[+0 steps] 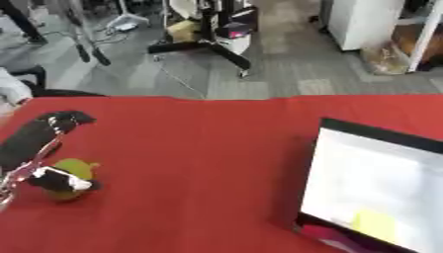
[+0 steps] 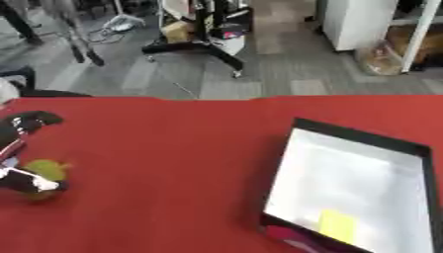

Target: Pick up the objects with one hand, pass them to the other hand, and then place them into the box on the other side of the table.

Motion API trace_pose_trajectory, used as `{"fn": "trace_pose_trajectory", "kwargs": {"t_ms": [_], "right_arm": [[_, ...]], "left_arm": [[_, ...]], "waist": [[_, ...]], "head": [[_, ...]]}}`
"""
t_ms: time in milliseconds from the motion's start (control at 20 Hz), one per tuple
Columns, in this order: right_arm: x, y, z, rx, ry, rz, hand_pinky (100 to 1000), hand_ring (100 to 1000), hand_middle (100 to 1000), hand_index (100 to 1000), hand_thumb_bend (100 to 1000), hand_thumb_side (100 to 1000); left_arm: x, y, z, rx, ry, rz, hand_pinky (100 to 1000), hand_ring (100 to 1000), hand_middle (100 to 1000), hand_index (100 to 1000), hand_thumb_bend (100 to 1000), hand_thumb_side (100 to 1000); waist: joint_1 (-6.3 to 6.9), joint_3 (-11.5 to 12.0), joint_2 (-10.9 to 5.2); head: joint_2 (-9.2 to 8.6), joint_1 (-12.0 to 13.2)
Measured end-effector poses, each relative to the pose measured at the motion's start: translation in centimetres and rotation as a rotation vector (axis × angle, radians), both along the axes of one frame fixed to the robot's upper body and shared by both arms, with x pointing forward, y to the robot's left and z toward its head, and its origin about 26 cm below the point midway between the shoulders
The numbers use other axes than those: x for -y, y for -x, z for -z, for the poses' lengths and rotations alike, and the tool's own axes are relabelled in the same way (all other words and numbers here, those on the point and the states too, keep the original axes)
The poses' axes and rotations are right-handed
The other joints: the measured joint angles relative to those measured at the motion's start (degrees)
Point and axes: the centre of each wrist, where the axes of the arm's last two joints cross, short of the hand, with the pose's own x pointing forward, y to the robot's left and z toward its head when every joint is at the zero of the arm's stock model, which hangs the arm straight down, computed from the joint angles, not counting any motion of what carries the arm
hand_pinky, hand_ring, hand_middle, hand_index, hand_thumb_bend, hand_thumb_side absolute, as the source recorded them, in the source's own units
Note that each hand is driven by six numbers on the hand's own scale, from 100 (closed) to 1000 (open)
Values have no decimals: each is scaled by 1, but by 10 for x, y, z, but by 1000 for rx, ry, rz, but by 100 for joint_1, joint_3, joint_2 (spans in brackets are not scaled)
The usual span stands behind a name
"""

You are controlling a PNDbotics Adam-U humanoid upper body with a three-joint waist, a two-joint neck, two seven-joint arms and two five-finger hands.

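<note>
One red table (image 1: 207, 163) fills the lower part of both eye views; on its right half, well apart from everything else, lies the box (image 2: 346, 183), white-floored with a dark rim, with a yellow patch and something pink at its near edge; on the far left sits the only loose thing in sight, a small rounded green object (image 1: 76, 170), near the table's left edge; the left hand (image 1: 54, 179) comes in over that edge, black with silver links, and one finger lies across the near side of the green object, but the hand is open, so the object is not clasped, though whether it is lifted off the cloth cannot be told; another dark part of the same hand stands just beyond the object, toward the far edge; the right hand shows in neither view. By my reckoning the pick is in progress; what matters next is that the box lies straight across to the robot's right, so the object must travel rightward to meet the right hand somewhere between.
</note>
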Motion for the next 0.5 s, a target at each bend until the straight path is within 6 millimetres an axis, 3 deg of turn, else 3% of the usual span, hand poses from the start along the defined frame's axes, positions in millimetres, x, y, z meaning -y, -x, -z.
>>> {"fn": "trace_pose_trajectory", "kwargs": {"t_ms": [250, 500], "right_arm": [[8, 6, -6, -2, -54, -26, 1000, 1000, 1000, 1000, 250, 328], [16, 11, -8, -3, -103, -44, 1000, 1000, 1000, 1000, 253, 321]], "left_arm": [[-29, -6, -7, -89, 70, -75, 902, 890, 804, 887, 783, 265], [-53, -8, -6, -179, 123, -145, 901, 888, 803, 873, 768, 270]], "waist": [[43, -68, 66], [63, -115, 123]], "head": [[-33, 149], [-211, 363]]}}
